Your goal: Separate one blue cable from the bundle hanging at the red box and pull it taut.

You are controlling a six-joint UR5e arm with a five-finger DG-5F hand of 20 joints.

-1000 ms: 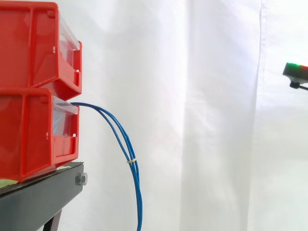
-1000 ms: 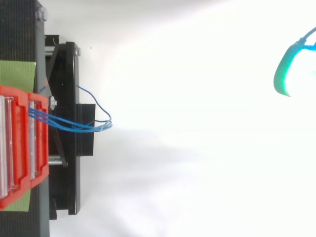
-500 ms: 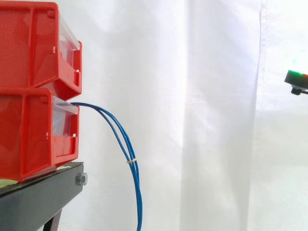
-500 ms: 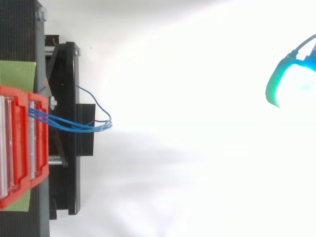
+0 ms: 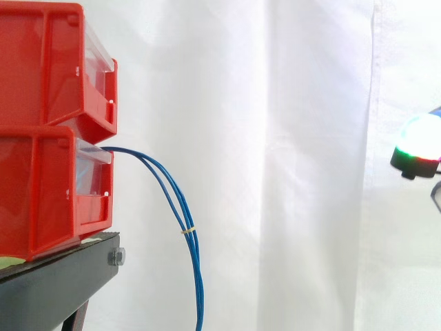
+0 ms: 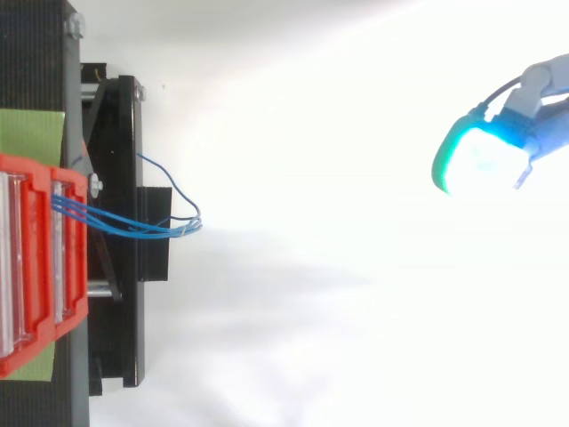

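Two stacked red plastic bins (image 5: 48,69) | thin blue cables (image 5: 189,234) drooping | hand (image 6: 480,160) well apart, grip unclear

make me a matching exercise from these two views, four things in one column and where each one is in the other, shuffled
Things:
1. stacked red plastic bins
2. thin blue cables
3. small yellow tie
4. robot hand

Places:
a. near the right edge, apart from the cables
b. wrapped round the cables partway down
c. on the black metal stand at the left
d. hanging down from the bins' front

Pairs: 1-c, 2-d, 3-b, 4-a
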